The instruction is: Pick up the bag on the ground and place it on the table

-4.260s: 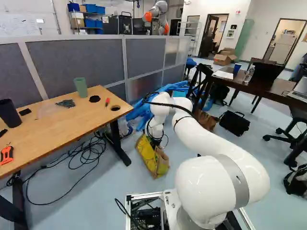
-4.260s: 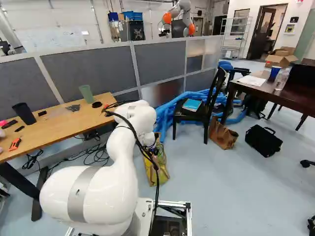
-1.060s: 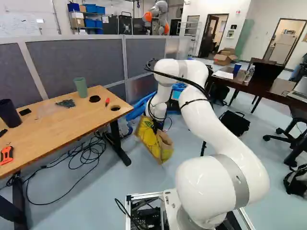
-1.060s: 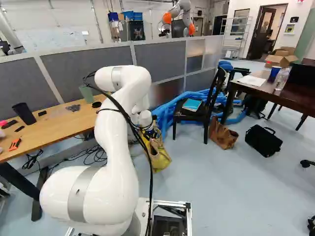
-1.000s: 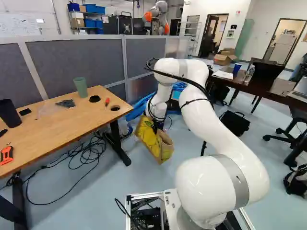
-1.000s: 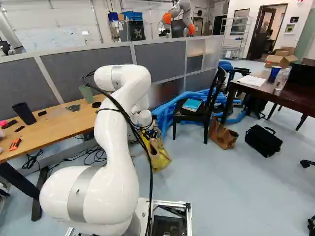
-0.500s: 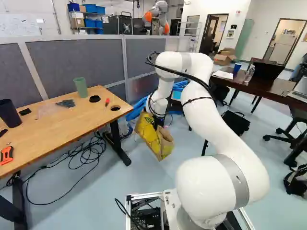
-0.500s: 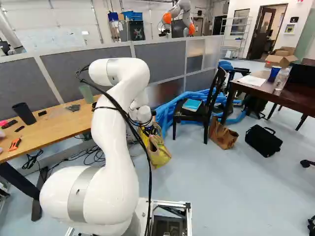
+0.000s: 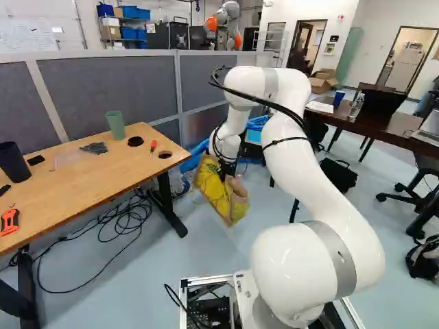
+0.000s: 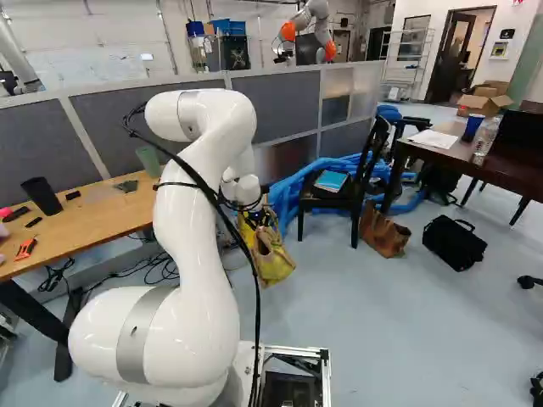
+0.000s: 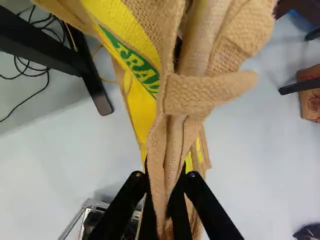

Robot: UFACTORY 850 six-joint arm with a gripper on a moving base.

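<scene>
The end effector (image 9: 225,170) is clamped on the bag (image 9: 221,194): in the wrist view its two fingers press from both sides on a folded strip of burlap, close together with only the cloth between them. The bag, yellow and tan with green print, hangs tilted from this grip, above the floor (image 9: 144,274). A loop handle (image 11: 205,93) sticks out from the folds ahead of the fingers. In the left base view the bag is just right of the end of the table (image 9: 82,188), with the arm (image 9: 315,181) reaching over to it.

One table leg (image 9: 170,205) stands near the bag, and black cables (image 9: 127,223) lie on the floor under the tabletop. On the table are a green cup (image 9: 116,125), a black cup (image 9: 14,162), a black ring (image 9: 136,141), a red screwdriver (image 9: 153,146), a small dark heap (image 9: 94,147) and an orange cutter (image 9: 9,221).

Beyond the bag are blue tubes (image 10: 293,191), then a black chair (image 10: 344,202) with a teal book (image 10: 331,181) on its seat. A brown bag (image 10: 383,232) and a black bag (image 10: 454,242) rest on the floor near a dark desk (image 10: 441,157), which bears a blue cup (image 10: 473,128), a bottle (image 10: 486,136) and paper (image 10: 433,138). Past the grey partition (image 10: 153,119) stands another robot (image 10: 316,25).
</scene>
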